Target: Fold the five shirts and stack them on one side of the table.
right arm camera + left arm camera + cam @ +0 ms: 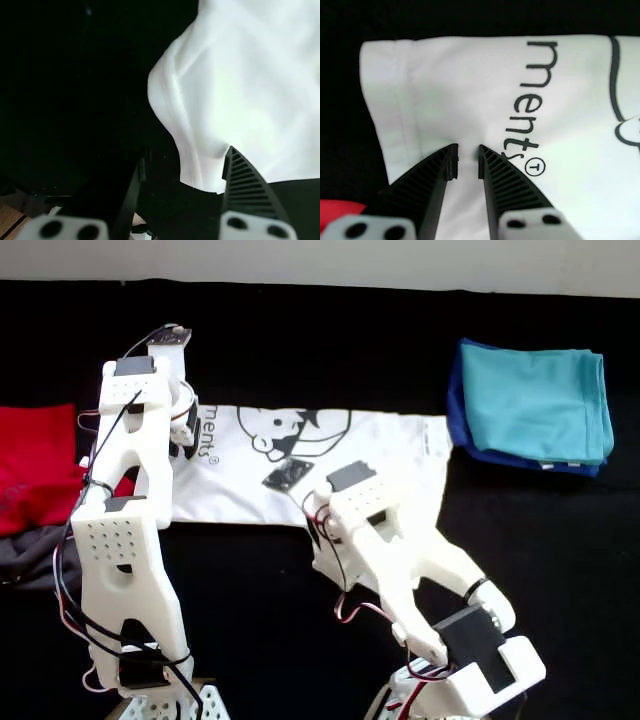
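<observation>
The white cotton T-shirt with black print (pixel 390 455) lies spread flat mid-table on the black table covering (pixel 300 330). By my reckoning it is the third of five to fold, with my left gripper (pixel 467 155) nearly closed on a pucker of cloth near one end and my right gripper (pixel 186 159) gaping wide around the near edge. As I judge it, the right must close next before both lift and fold. Folded teal and blue shirts (pixel 530 405) sit stacked at one side, while a red shirt (pixel 35 460) and a dark grey garment (pixel 30 550) opposite are cut off by the frame.
</observation>
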You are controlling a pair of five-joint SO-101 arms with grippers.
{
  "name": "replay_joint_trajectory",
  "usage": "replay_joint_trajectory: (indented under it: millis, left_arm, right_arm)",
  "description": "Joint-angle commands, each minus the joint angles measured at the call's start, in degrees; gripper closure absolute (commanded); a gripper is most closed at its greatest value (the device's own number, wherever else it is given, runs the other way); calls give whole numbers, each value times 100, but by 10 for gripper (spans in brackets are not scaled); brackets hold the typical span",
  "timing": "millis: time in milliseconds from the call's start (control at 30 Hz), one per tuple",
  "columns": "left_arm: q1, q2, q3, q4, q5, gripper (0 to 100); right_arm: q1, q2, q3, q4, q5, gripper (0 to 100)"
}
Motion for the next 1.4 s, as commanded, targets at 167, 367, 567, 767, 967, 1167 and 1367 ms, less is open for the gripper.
replay_joint_trajectory:
  millis: [167, 367, 567, 767, 967, 1167, 1367]
  left_arm:
    - [75, 66, -40, -185, 35, 905]
    - [75, 66, -40, -185, 26, 905]
    - [75, 66, -40, -185, 26, 905]
    - [75, 66, -40, -185, 26, 905]
    - [75, 66, -40, -185, 18, 905]
    - [75, 66, -40, -185, 18, 905]
    - [75, 66, -40, -185, 18, 905]
  right_arm:
    - [796, 119, 567, -1367, 527, 761]
    - [1226, 1297, 198, -1596, 554, 764]
    - [1270, 1473, -224, -1393, 563, 991]
    - [1314, 1262, -497, -875, 554, 991]
    - [1868, 611, -1736, -242, 563, 991]
    - [2387, 1429, -3240, -92, 536, 991]
    - [2413, 2905, -5007, -92, 536, 991]
